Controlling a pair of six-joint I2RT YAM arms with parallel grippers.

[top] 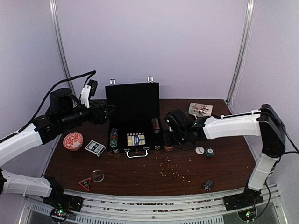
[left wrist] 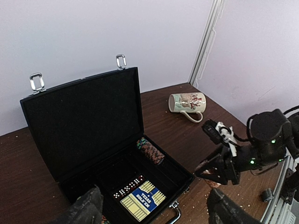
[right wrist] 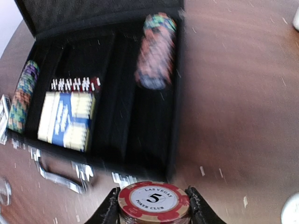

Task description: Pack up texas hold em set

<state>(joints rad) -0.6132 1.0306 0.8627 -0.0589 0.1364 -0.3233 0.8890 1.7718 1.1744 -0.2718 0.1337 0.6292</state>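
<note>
Your dark wooden table [top: 154,179] is carrying an open black briefcase [top: 133,100]; a card deck [top: 95,148] and patterned dish [top: 73,141] are lying left of it, a mug [top: 200,109] is lying sideways at the back right.

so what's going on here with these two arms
The set is being packed into the open black case. The right gripper is shut on a stack of red chips near the case's front right corner. The left gripper hangs open and empty by the lid. Chip rows and a card deck lie inside; another deck and a few chips sit on the table.
</note>
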